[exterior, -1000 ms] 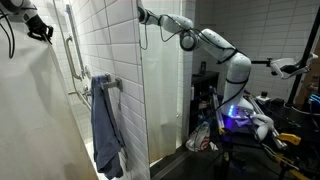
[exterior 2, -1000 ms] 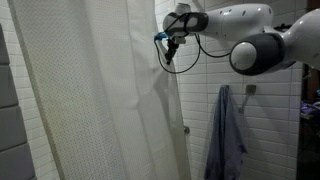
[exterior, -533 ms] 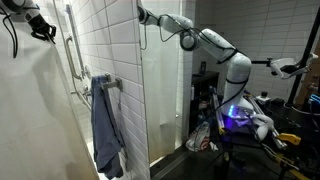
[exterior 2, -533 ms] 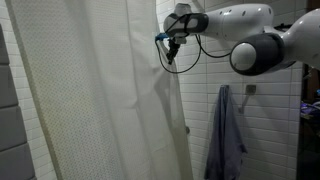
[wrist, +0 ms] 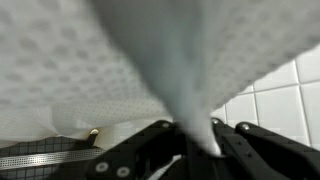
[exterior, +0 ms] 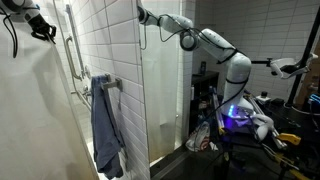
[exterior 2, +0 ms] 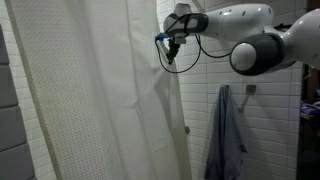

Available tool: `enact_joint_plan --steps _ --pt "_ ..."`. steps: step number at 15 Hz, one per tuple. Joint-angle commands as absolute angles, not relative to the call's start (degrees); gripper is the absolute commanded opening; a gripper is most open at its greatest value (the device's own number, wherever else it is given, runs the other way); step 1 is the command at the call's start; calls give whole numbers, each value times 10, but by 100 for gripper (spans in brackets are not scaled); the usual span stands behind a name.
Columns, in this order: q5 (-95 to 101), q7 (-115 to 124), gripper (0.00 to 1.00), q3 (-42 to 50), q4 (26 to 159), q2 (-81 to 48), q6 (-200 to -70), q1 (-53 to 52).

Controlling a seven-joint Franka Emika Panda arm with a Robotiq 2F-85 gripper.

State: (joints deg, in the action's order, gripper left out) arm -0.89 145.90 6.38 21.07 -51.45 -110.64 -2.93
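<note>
**Well, Curtain Pinched Tight Up High**

And the gripper [exterior 2: 170, 42] sits high in an exterior view, up around one o'clock, clamped right onto the edge of the curtain [exterior 2: 90, 90]. Its jaws are closed nearly all the way, with only a thin bunch of fabric between them. The wrist view makes it plain: two dark fingers [wrist: 255, 140] come in from six o'clock and squeeze a gathered fold of white, dimpled curtain, which fans out wide toward twelve o'clock and fills most of that picture.

The curtain itself hangs as one big pale sheet, covering everything from nine o'clock across to the centre. Its free edge drops straight down from the grip toward six o'clock. A dark cable [exterior 2: 178, 58] loops just below the gripper, close against that edge.

The arm [exterior 2: 250, 40] stretches in from three o'clock, white and bulky, reaching level across to the curtain's top corner. From the opposite side, the arm [exterior: 205, 40] runs from four o'clock up to twelve o'clock, then passes behind the tiled wall [exterior: 110, 40], its tip reappearing at the curtain.

Over at four o'clock from the gripper, a blue-grey towel [exterior 2: 226, 135] hangs flat against the tiles, well apart from the curtain.
</note>
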Motion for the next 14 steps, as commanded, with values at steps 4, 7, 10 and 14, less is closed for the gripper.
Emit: enact_joint_plan --steps 4,7,10,14 --pt "-1 1461 2 55 221 -508 -1111 -27" --pt "-1 1462 2 55 221 -508 -1111 -27" --pt "-1 1462 2 55 221 -508 -1111 -27" --pt "-1 1463 1 55 221 -508 -1111 -27"
